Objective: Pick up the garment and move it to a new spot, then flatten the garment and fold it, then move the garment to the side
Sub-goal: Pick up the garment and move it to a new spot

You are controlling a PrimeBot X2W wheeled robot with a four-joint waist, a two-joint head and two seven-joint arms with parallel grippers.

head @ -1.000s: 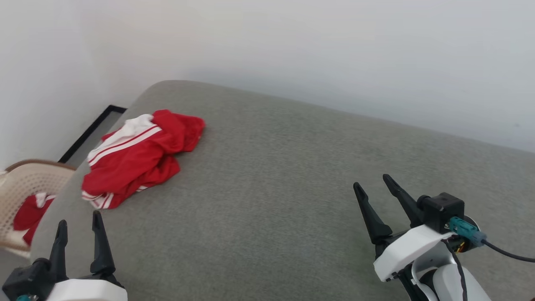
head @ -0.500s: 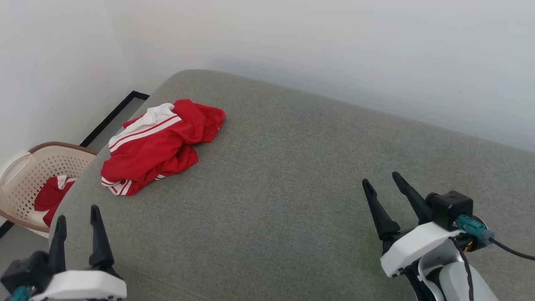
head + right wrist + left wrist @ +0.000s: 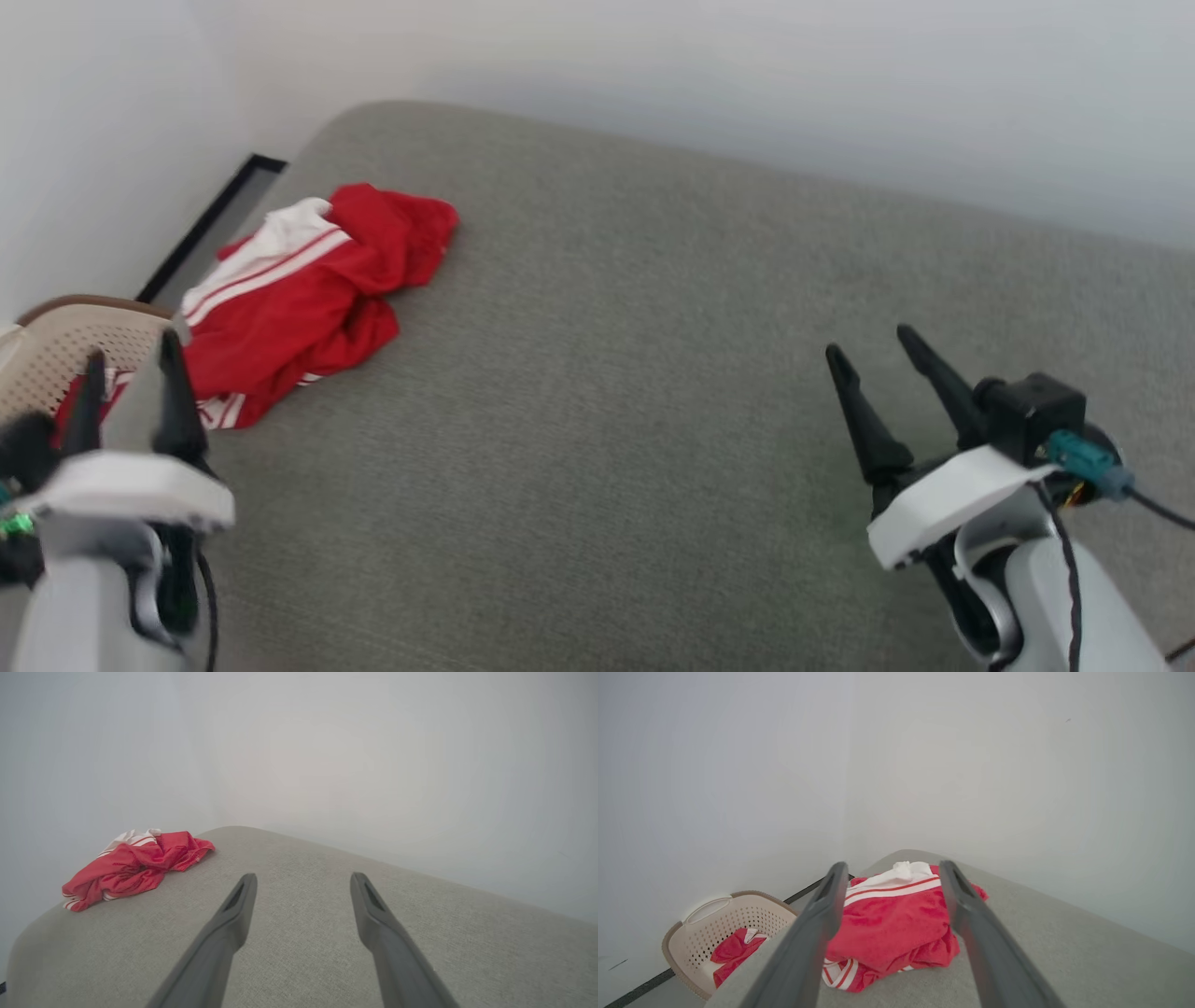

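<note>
Left fingers [image 3: 817, 928] stand spread wide apart, holding nothing and touching nothing; in the left wrist view the garment [image 3: 892, 924] appears in the gap between them, lying just beyond their tips. The garment, a red T-shirt with white panels and red-and-white striped trim, is a crumpled heap on the grey upholstered surface [image 3: 607, 373], close to that surface's rounded corner. To the outer side of the left fingers, and lower than the surface, stands a cream perforated basket [image 3: 705, 910] with a brown rim, containing a second red cloth [image 3: 735, 952]. Right fingers [image 3: 378, 933] are likewise spread wide and empty, raised above bare grey upholstery with no contact visible. In the right wrist view the garment lies well apart from the right fingers, ahead of their tips and off towards the left fingers' side. In the head view both pairs of fingers point away from the robot, the left pair near the garment's striped hem, the right pair far from it across the open upholstery. A plain white wall [image 3: 327, 765] rises beyond both pairs of fingertips.
</note>
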